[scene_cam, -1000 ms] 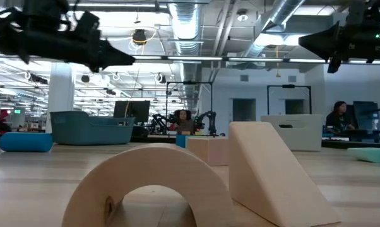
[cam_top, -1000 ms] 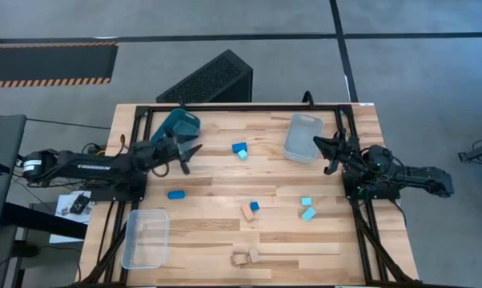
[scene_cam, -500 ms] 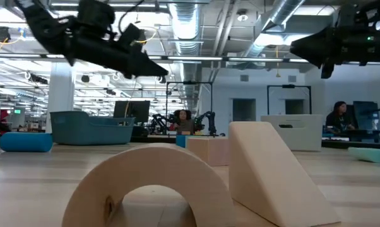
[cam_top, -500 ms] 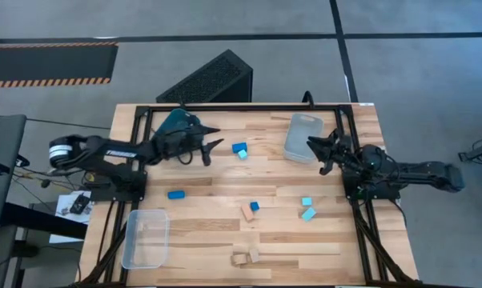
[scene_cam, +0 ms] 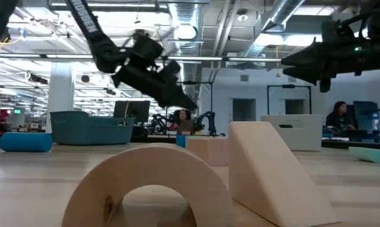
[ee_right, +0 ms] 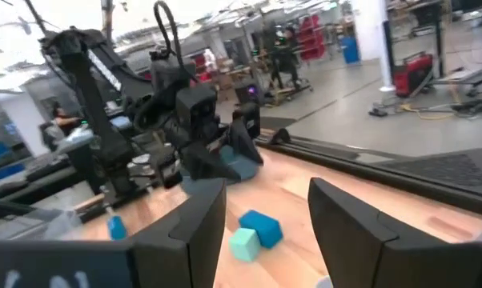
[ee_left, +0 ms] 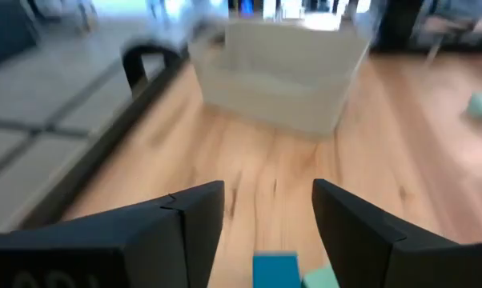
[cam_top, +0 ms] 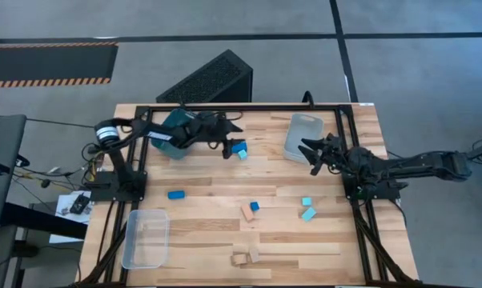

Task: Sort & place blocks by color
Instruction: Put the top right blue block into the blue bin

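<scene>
Near the worktop's far edge, a darker blue block touches a cyan block; left pincer hovers just above them, fingers parted, empty; teal bin behind it; right pincer, spread and empty, beside a light grey bin; other blocks lie scattered nearer.

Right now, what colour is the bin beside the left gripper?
Teal. The bin shows best in the high view, at the table's far left, next to the left gripper.
</scene>
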Tool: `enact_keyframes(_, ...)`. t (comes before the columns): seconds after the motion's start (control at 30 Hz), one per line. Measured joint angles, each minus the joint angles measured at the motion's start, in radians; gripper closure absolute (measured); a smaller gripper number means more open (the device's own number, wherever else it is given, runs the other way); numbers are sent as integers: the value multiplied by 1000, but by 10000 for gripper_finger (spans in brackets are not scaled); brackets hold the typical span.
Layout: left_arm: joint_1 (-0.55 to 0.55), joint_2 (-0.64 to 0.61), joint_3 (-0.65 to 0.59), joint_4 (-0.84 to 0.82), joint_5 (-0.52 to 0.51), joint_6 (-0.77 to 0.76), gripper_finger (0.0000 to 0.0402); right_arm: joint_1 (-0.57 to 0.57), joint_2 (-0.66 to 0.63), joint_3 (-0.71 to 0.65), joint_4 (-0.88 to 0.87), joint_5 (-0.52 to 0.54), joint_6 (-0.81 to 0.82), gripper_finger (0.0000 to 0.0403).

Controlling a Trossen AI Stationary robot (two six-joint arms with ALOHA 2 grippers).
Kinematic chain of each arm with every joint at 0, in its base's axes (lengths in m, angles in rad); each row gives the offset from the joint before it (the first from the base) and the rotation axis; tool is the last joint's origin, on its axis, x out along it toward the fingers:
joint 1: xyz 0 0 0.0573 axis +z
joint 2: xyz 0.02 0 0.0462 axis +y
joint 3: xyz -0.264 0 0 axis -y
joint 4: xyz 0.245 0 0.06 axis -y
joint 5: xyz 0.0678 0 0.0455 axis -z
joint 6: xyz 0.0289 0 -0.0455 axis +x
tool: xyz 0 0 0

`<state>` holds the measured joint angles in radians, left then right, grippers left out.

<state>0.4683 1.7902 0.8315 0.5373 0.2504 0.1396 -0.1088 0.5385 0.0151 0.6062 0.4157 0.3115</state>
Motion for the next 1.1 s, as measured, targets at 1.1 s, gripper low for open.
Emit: enact_keyframes(1.1, -9, 46, 58, -360, -37, 180, 176, -64, 111, 1, 83, 3, -26, 204)
